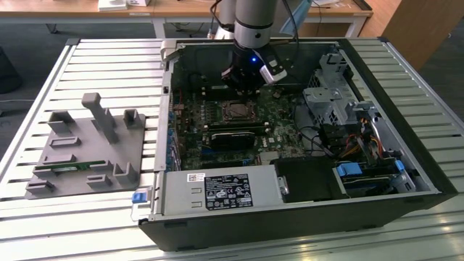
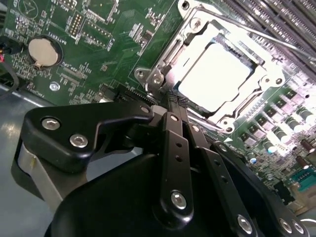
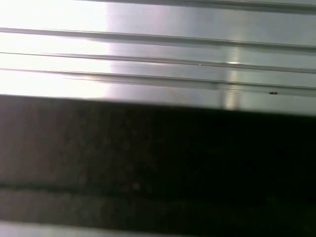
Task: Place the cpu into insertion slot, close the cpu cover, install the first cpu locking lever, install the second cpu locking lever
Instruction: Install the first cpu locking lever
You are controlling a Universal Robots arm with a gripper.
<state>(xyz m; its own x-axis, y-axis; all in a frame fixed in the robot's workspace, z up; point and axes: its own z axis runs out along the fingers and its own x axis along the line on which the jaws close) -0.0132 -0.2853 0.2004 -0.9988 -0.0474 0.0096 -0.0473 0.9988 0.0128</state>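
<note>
Black gripper [image 2: 170, 98] links fill the foreground of the second wrist view, the fingers pressed together to a thin point that holds nothing and sits right at the socket's corner. Just past that tip the cpu [image 2: 213, 76] lies flat in the slot [image 2: 148, 75], its pale top showing through the cover [image 2: 234, 42], which looks already folded down over it. So I judge the work to be at the locking levers; a thin lever [image 2: 276, 40] runs along the socket's far side, and whether it is latched I cannot tell. From the exterior view the gripper [image 1: 243, 87] hangs just behind the socket [image 1: 238, 111] inside the open case [image 1: 290, 228]. Board print and the white label [image 1: 225, 191] in front of the socket are too small to read.
</note>
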